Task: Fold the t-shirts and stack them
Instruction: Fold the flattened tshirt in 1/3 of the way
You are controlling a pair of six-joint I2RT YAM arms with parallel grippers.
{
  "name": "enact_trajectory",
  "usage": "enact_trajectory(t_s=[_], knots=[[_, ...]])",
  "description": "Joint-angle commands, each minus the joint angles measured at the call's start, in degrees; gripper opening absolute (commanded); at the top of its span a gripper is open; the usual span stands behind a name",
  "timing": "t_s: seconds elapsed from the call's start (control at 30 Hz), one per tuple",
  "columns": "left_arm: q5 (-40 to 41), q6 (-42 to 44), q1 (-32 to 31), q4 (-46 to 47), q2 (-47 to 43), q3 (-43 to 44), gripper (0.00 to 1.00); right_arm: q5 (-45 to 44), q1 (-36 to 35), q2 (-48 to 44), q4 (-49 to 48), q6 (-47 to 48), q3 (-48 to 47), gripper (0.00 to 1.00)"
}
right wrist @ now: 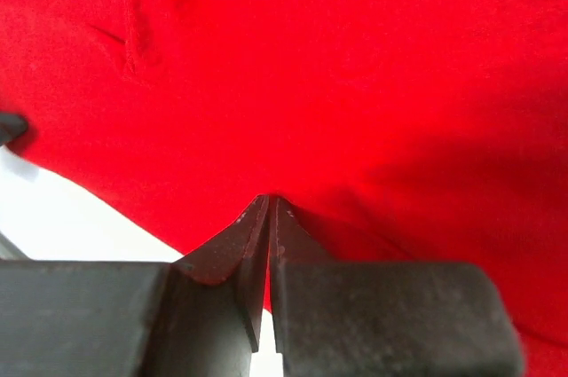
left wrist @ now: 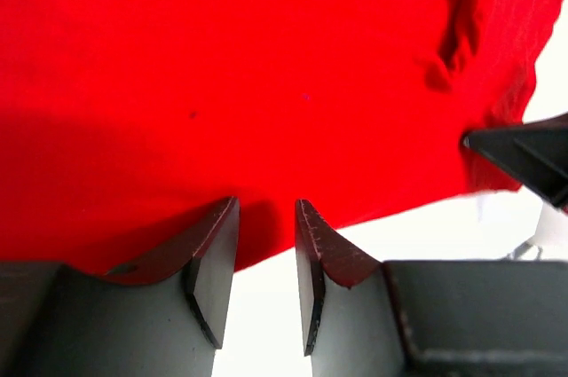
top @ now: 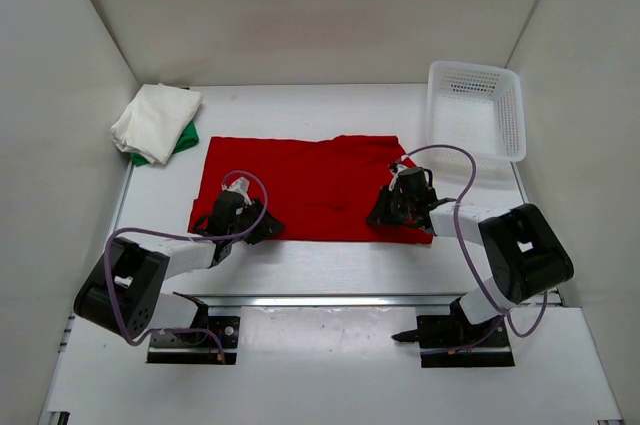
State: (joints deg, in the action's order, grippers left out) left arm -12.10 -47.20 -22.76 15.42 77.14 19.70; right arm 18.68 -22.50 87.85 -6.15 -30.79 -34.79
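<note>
Right gripper (right wrist: pixel 269 201): jaws pressed together on the near hem of the red t-shirt (top: pixel 310 185), toward its right end. It reads as a press on the flat cloth, not a pinch. I can't tell how many layers are under it.

Left gripper (left wrist: pixel 266 208): jaws part open, astride the near hem at the left end. The cloth edge sits between the tips and nothing is clamped.

The shirt lies flat as a wide band across the middle of the table (top: pixel 330 265), long side left to right, with some creases near its right end.

Step, as I read it: dragging the shirt flat toward the arms. Neither end is gripped.

Next move: I open the left at the hem. I keep the shirt flat and bring the near edge closer to the arms at matched height and pace, so the band doesn't skew. The right tips sit at the very edge and could slip on the drag.

Far left corner: the folded off-white t-shirt (top: pixel 155 120) lies on the green t-shirt (top: pixel 185 140). That's the stack, and I judge red goes on top. Far right: the basket (top: pixel 475 110), near the shirt's corner, not touching.
</note>
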Motion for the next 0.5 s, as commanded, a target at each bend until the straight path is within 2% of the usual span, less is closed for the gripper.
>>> enact_trajectory(t_s=[0.0, 0.17, 0.33, 0.4, 0.47], knots=[[-3.09, 0.88, 2.19, -3.29, -2.52, -3.7, 0.43, -3.73, -1.05, -2.42, 1.32, 2.92, 2.17, 0.04], [-5.74, 0.36, 4.04, -5.83, -5.68, -8.71, 0.42, -3.3, -3.95, -3.48, 2.19, 2.57, 6.57, 0.02], [-6.45, -0.52, 2.99, -11.53, -15.07, -12.94, 0.44, -1.63, -8.69, -7.33, 8.68, 1.52, 7.11, 0.03], [-6.45, -0.62, 2.82, -13.04, -17.03, -11.19, 0.44, -0.23, -8.35, -8.48, 11.06, 1.61, 4.49, 0.11], [-6.28, 0.52, 2.38, -13.83, -16.5, -7.59, 0.45, 2.06, -5.38, -8.58, 12.21, 3.01, -1.75, 0.25]])
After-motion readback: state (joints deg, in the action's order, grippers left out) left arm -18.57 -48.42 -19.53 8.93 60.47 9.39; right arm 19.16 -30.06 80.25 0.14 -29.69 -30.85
